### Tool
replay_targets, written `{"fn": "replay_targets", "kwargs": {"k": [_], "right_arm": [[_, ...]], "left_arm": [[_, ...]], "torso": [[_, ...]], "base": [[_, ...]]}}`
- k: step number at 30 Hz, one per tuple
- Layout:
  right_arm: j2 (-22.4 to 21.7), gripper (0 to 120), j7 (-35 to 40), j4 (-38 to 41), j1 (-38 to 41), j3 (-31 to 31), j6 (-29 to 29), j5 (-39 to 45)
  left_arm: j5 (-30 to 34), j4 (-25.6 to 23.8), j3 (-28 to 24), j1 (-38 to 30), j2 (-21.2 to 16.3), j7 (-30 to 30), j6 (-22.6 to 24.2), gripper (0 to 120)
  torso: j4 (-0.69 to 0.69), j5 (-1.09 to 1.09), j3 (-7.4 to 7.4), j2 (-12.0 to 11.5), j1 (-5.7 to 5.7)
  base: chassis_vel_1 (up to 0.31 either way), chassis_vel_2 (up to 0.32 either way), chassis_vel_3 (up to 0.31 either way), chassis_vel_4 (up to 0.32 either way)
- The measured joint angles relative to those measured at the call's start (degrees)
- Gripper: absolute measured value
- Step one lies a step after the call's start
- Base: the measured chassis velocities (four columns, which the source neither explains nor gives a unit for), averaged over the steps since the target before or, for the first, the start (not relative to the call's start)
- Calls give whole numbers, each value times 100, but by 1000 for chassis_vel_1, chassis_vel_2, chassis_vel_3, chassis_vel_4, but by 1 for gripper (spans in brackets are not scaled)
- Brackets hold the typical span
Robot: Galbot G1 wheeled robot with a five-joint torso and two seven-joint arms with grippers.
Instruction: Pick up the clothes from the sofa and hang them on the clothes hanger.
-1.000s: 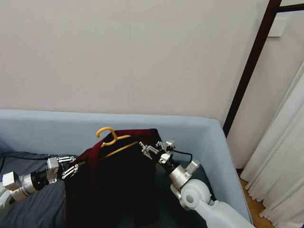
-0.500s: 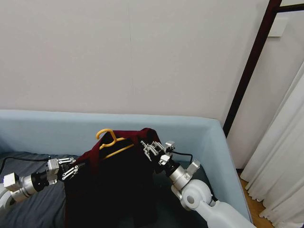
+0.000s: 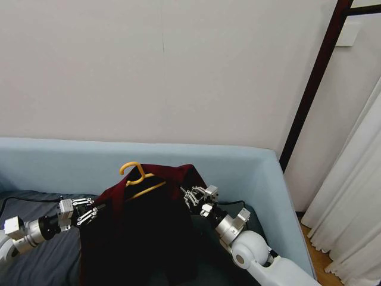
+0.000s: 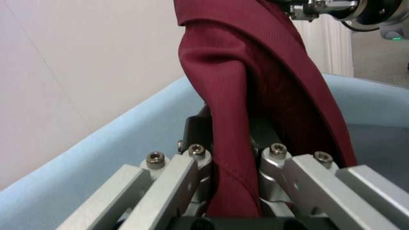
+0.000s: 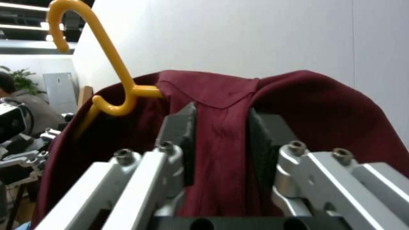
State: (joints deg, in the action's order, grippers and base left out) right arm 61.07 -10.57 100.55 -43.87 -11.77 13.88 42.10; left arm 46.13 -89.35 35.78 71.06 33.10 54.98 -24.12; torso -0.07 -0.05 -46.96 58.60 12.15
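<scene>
Status: dark red garment is already draped on the yellow hanger. The pair is held up in the air over the sofa seat, nearer its right end than its left, in front of the back rim. The hem hangs down toward the seat; can't tell if it touches.

Left gripper: clamped on a fold of cloth at the garment's left shoulder edge. In the left wrist view the fold runs straight up between the closed fingers.

Right gripper: opening at the right shoulder, cloth loose between both pads. It is around fabric only, not the hanger.

Key relation: the hanger's long axis runs left-right between the two grippers, with the right shoulder a bit closer to the sofa back. The hook stands upright above the collar, between the grippers and somewhat nearer the left one, its open end curling to the robot's left. Nothing holds the hook; it's only carried by the cloth tension.

Judgement: any transfer depends on both arms moving together and keeping that shoulder line taut. If it goes slack, the hanger can tip or slide out of the neck.

A dark post stands past the sofa's right end by the curtain; can't tell if it's a rack.
</scene>
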Motion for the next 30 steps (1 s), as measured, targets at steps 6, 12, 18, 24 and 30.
{"fn": "replay_targets", "kwargs": {"k": [6,12,18,24,30], "right_arm": [[-37,56,-40,110,-121,59,80,-223],[-150,80,437,396,-424,111,-85,-840],[-158,96,736,555,-591,82,-207,-923],[-149,100,975,638,-686,66,-296,-951],[-105,100,840,747,-618,-51,-337,-331]], "left_arm": [[0,-15,40,22,-15,3,0,7],[3,3,59,21,-37,5,0,7],[5,27,61,5,-40,5,-2,7],[22,12,71,8,-62,5,-1,7],[27,-10,79,28,-77,5,-2,7]], "torso": [[0,0,0,0,0],[-1,0,0,0,0],[0,0,0,0,0],[0,0,0,0,0],[0,0,0,0,0]], "base": [[0,0,0,0],[0,0,0,0],[0,0,0,0],[0,0,0,0],[0,0,0,0]]}}
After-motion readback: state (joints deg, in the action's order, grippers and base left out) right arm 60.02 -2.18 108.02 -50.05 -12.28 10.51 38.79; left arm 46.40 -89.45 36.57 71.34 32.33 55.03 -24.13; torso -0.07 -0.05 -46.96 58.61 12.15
